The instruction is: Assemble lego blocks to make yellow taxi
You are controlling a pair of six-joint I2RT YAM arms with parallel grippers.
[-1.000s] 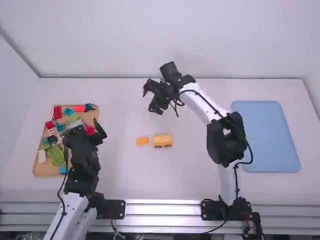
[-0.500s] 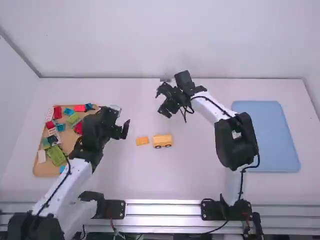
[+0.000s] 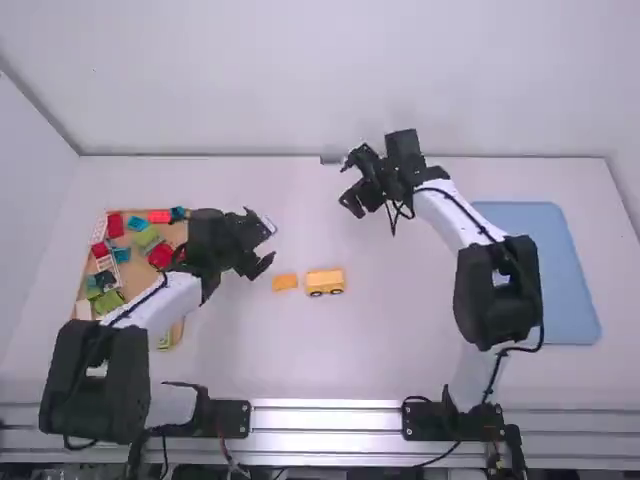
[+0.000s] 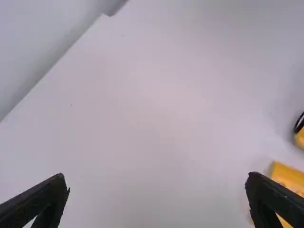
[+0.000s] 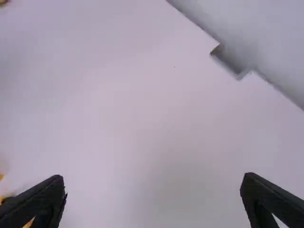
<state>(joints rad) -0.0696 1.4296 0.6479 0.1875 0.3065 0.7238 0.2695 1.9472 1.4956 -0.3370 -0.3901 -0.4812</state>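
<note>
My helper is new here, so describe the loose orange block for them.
On the white table, find the brown tray at the left. Right of it, near the middle, two pieces lie side by side. The orange block is the smaller, left one, without the wheels of the yellow car.

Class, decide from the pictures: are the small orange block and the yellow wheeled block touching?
Apart. In the high view, a narrow strip of white table shows between the small orange block and the yellow wheeled block.
</note>
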